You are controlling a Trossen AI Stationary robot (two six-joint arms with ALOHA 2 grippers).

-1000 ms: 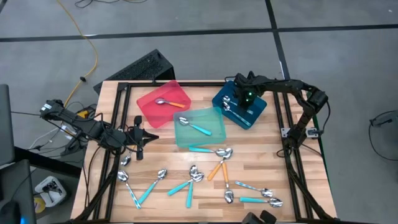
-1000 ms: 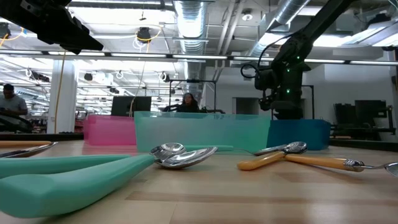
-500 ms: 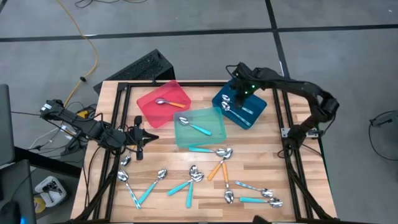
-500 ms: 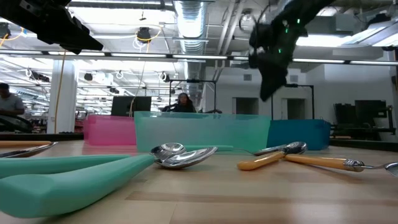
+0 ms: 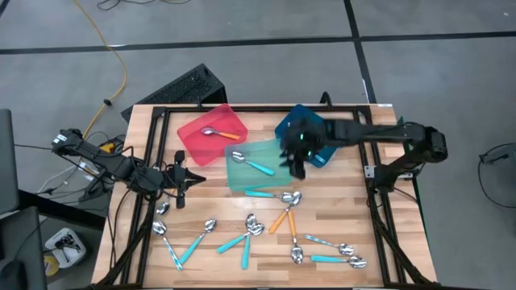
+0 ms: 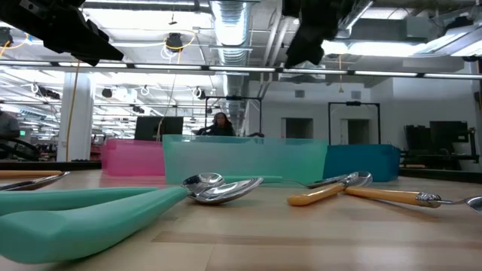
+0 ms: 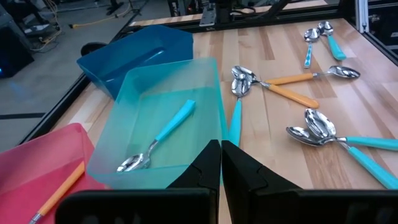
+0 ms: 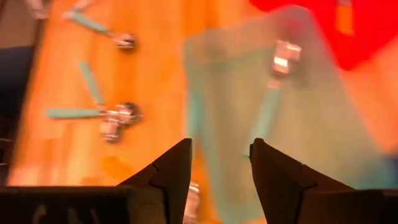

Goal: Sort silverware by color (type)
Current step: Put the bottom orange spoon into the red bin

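The right end effector is seen above the right edge of the teal tray, its fingers parted and nothing held between them. Directly beneath it, a teal-handled spoon lies inside that tray, and an orange-handled spoon rests in the red tray beyond. The blue tray is partly covered by the arm. Loose spoons with teal and orange handles are scattered across the desk nearer the front, below the end effector. The left end effector is held at the desk's left side, clenched on nothing, close to the red and teal trays.
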